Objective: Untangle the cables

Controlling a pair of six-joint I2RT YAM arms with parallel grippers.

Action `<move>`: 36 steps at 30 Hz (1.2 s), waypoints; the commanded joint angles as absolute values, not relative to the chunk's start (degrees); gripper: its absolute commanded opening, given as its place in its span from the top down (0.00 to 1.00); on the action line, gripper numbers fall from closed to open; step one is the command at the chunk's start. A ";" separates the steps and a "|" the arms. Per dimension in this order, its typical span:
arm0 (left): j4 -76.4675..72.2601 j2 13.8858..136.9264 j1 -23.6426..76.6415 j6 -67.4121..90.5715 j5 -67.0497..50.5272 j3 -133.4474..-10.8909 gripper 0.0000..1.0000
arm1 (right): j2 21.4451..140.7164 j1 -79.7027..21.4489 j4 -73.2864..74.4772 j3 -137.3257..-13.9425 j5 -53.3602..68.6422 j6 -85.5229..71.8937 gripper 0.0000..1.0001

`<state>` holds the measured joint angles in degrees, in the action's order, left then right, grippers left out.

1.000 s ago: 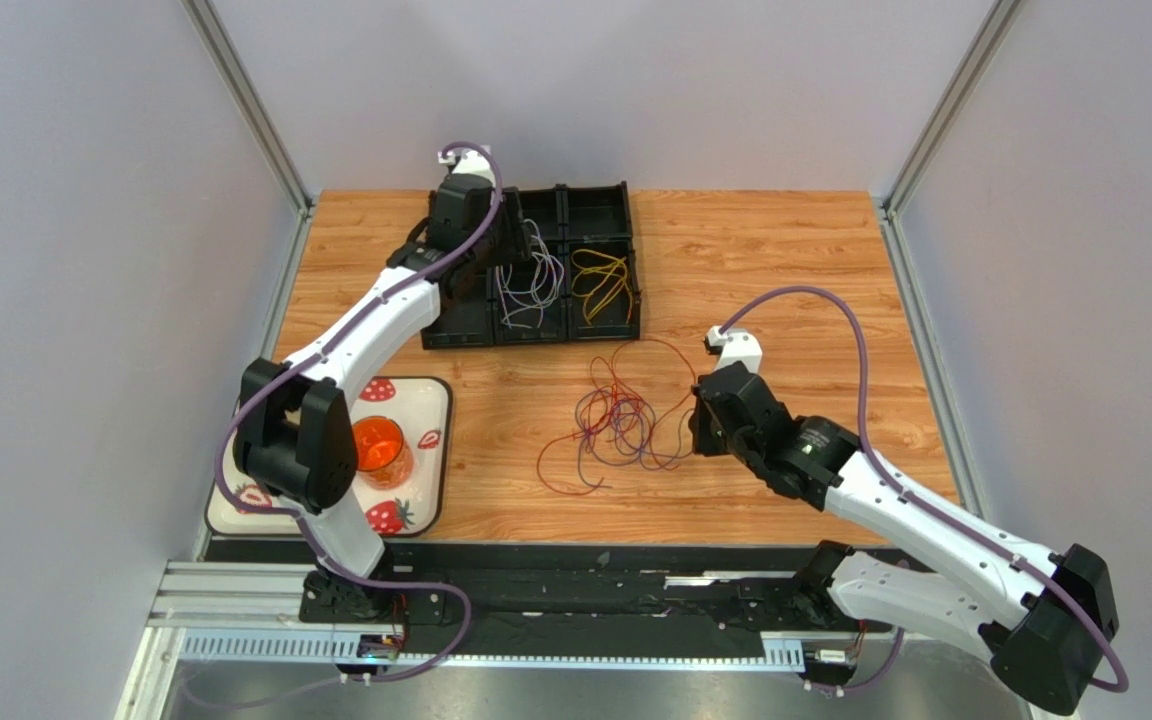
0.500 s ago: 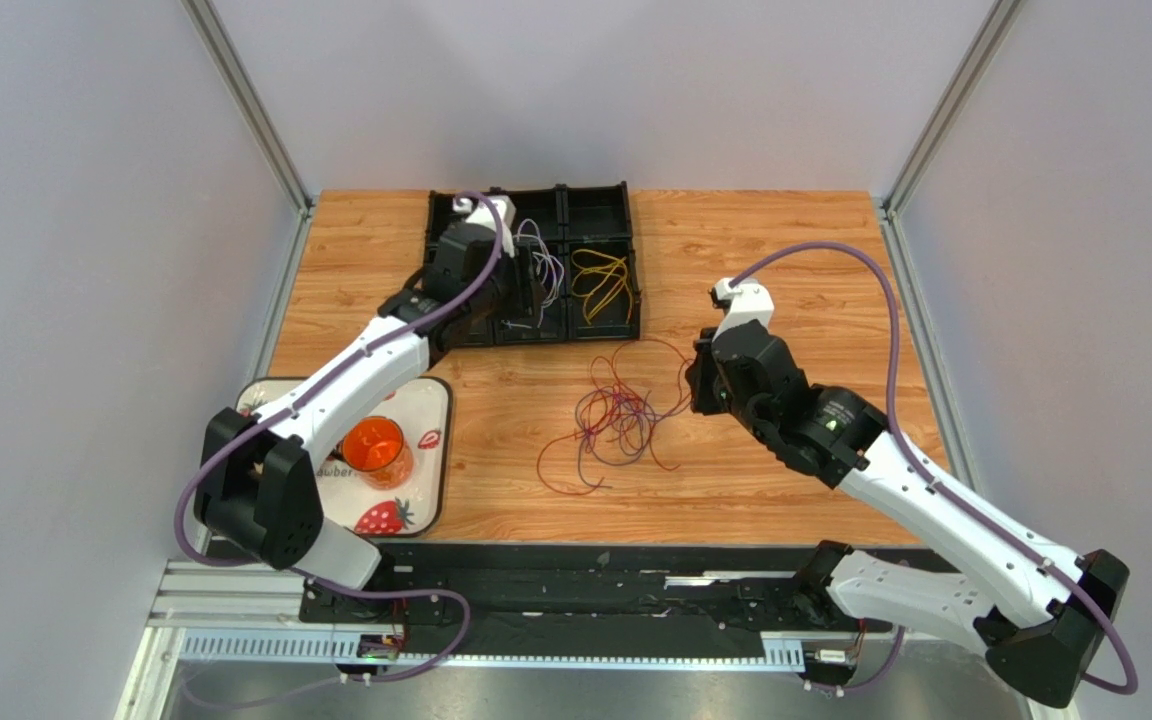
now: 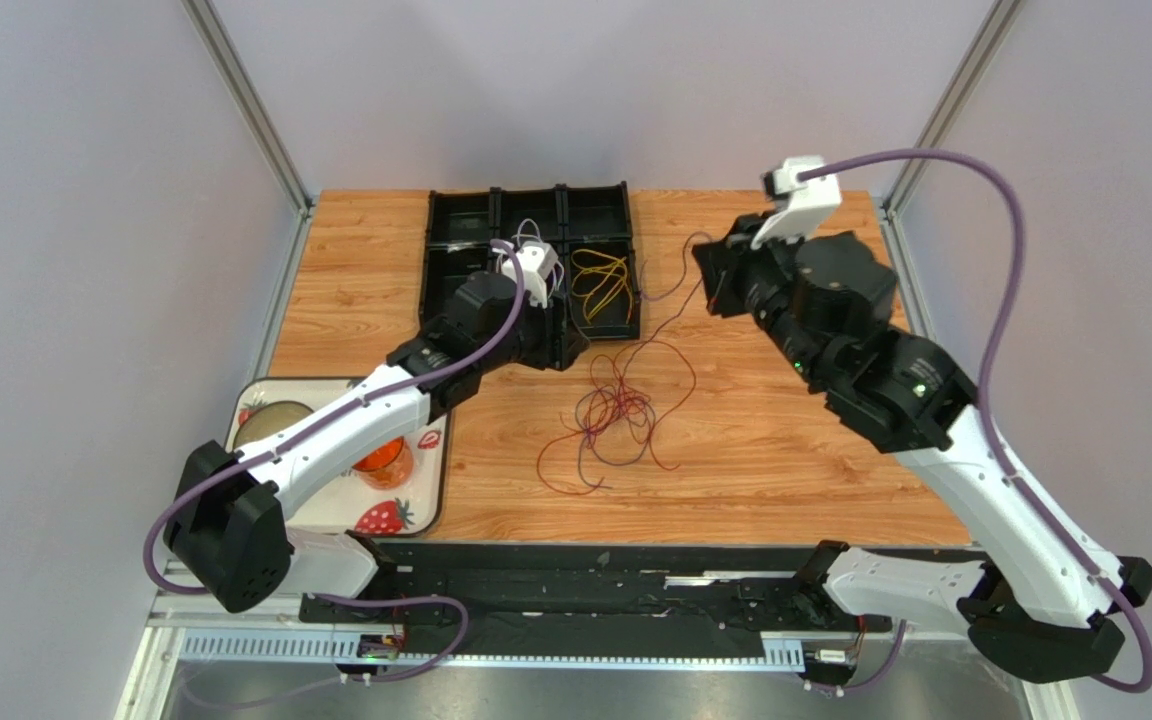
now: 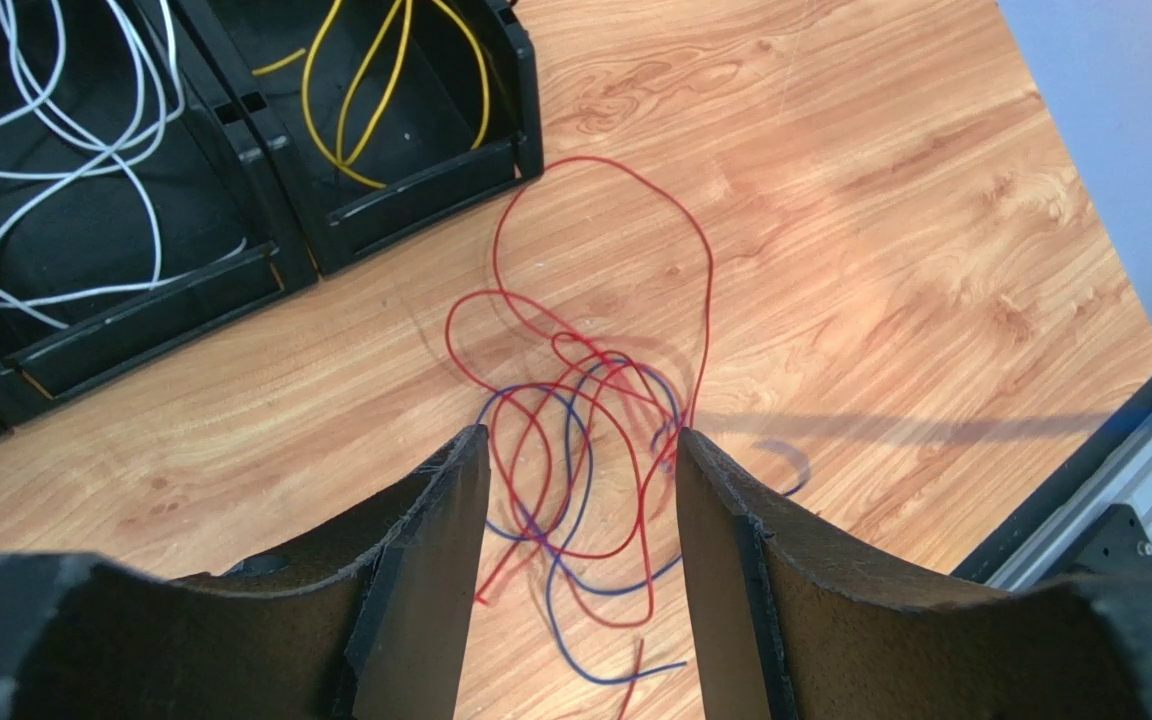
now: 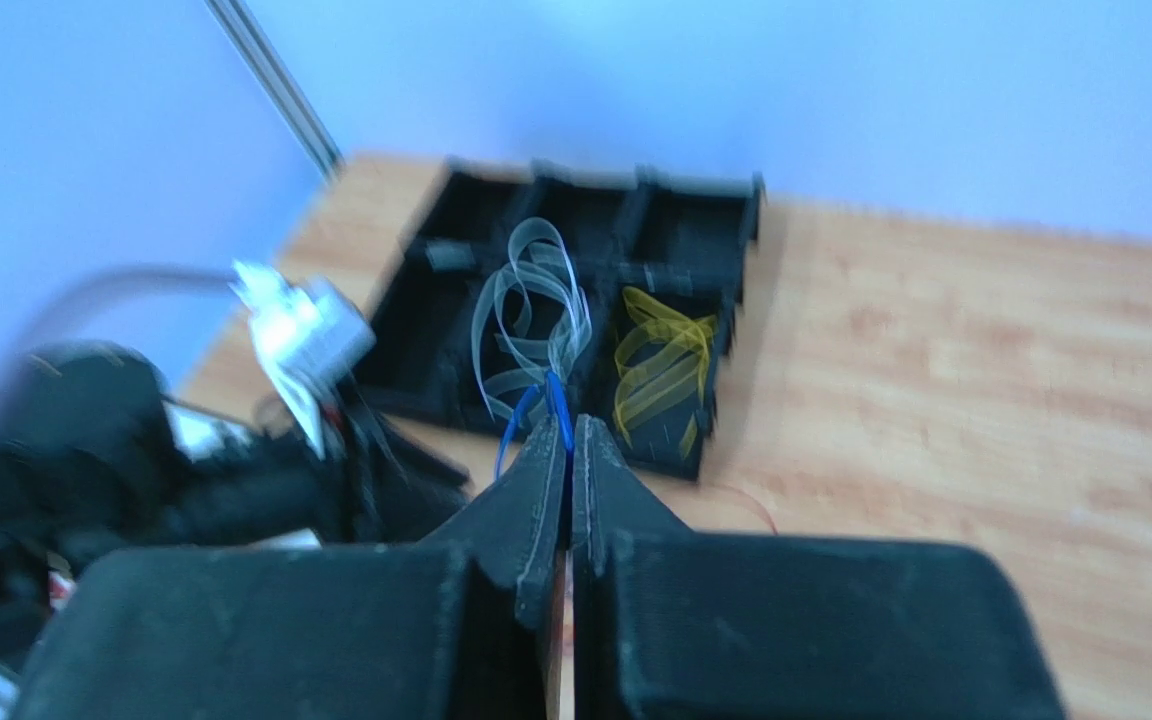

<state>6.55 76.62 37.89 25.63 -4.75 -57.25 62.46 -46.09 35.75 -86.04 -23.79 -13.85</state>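
Pinching a thin blue cable (image 5: 530,413) at its very tips, the right gripper (image 5: 567,425) has its two fingers pressed flat together with no gap showing. In the overhead view that gripper (image 3: 708,279) is lifted above the far right part of the wooden table (image 3: 808,435), just to the right of the black compartment tray (image 3: 530,192). A thin strand runs from it down and leftward to the tangle of red and blue cables (image 3: 620,413), which lies loose on the bare wood just in front of the tray.

The left gripper (image 4: 578,438) has its fingers apart, with nothing between them. Seen from above, it (image 3: 555,333) sits over the near edge of the tray. Its wrist view looks through the gap onto the tangle (image 4: 608,393). There, red loops cross over blue ones, and one large red loop reaches toward the tray.

Inside the tray, white cables (image 4: 56,120) fill the middle compartment of the near row. Yellow cables (image 3: 602,282) lie in the compartment to their right.

At the near left of the table is a strawberry-patterned tray (image 3: 414,402) holding an orange cup (image 3: 376,459). Both are partly hidden under the left arm.
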 commanded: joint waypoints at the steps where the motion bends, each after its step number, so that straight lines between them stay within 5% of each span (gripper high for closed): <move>1: 2.90 73.83 38.58 26.01 -5.27 -55.38 0.43 | 60.65 -46.14 26.21 -95.00 -23.39 -8.71 1.00; 7: 2.64 71.46 38.67 25.93 -4.66 -53.53 0.43 | 58.98 -46.14 15.75 -100.37 -14.07 -6.95 1.00; 15: -2.89 68.21 39.11 25.66 -8.52 -48.79 0.43 | 52.03 -46.14 2.73 -83.59 -10.72 -5.36 1.00; 26: -14.05 66.01 46.22 20.05 -13.80 -40.61 0.42 | 53.26 -46.14 8.52 -75.06 -21.44 -8.79 1.00; 36: -16.26 69.95 52.03 16.52 -2.20 -43.24 0.41 | 53.35 -46.14 10.81 -74.18 -22.06 -10.46 1.00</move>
<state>-11.88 68.20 51.33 19.09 -6.61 -40.66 54.37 -46.09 10.70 -73.52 -20.62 -9.21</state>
